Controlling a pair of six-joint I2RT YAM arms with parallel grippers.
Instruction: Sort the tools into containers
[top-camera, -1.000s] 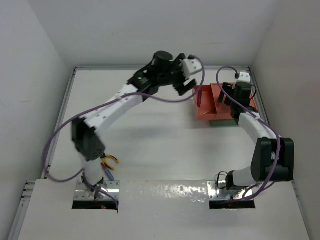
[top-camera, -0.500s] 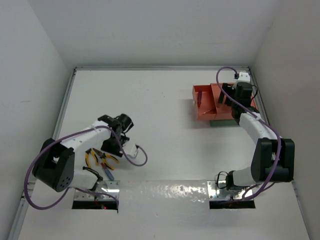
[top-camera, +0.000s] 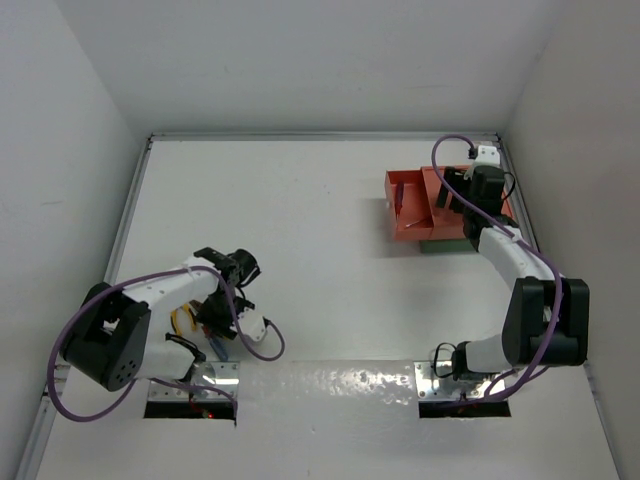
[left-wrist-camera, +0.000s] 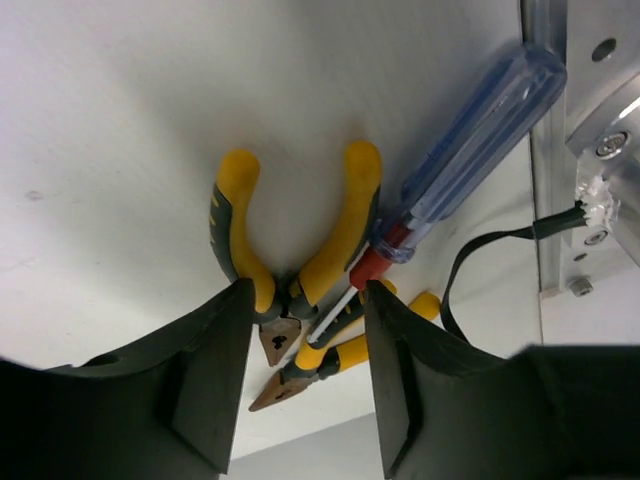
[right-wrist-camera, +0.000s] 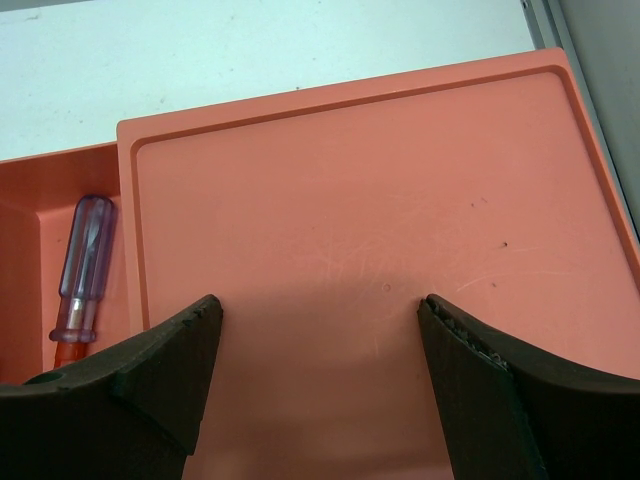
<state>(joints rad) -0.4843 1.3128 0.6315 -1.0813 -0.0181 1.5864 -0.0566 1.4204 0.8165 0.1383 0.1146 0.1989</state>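
Two pliers with yellow handles and a blue-handled screwdriver (left-wrist-camera: 480, 140) lie in a heap at the near left of the table. One pair of pliers (left-wrist-camera: 345, 225) has its handles spread; the other (left-wrist-camera: 335, 355) lies beneath it. My left gripper (left-wrist-camera: 307, 290) hangs open just over them, its fingers either side of the pliers' joint and the screwdriver's shaft. From above, the left gripper (top-camera: 216, 318) hides most of the heap (top-camera: 183, 320). My right gripper (right-wrist-camera: 318, 305) stands open and empty above the flat closed top of the orange-red box (right-wrist-camera: 350, 180). The box's open drawer holds a violet-handled screwdriver (right-wrist-camera: 80, 265).
The orange-red box (top-camera: 410, 228) sits at the far right on a dark green tray (top-camera: 440, 247), close to the right wall. A metal rail (left-wrist-camera: 545, 150) and the arm's base plate lie right beside the tools, with a black cable (left-wrist-camera: 470, 265) looping near them.
The left arm has swung back from beside the orange-red box to the near left and come down over the tools, its jaws narrower. The right arm has stayed put.
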